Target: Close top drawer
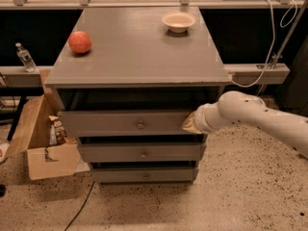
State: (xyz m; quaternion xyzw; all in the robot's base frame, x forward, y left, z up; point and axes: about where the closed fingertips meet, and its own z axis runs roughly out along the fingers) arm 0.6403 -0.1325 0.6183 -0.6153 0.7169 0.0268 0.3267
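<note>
A bottle (24, 57) is standing on a ledge far to the left of the jaws and higher than them. Below it, a cardboard box (36, 150) is sitting on the floor with its flaps open, well left of the jaws and just beside the table's left side. An apple (80, 42) is resting on the table (139, 61) near its left edge, up and to the left of the jaws. The top drawer (106, 123) is hanging partly out under the table top, with a dark gap showing above its front. That front is stretching leftward from the jaws, and its knob (140, 125) is sitting at the middle, left of them at about their height. The middle drawer (115, 153) and bottom drawer (120, 175) are lying below and left of the jaws. A bowl (178, 21) is standing at the back of the table, high above the jaws. The gripper (190, 122) is touching the right end of the top drawer's front; whether the jaws are apart or together cannot be told. The arm (260, 118) is reaching in from the right of the jaws.
</note>
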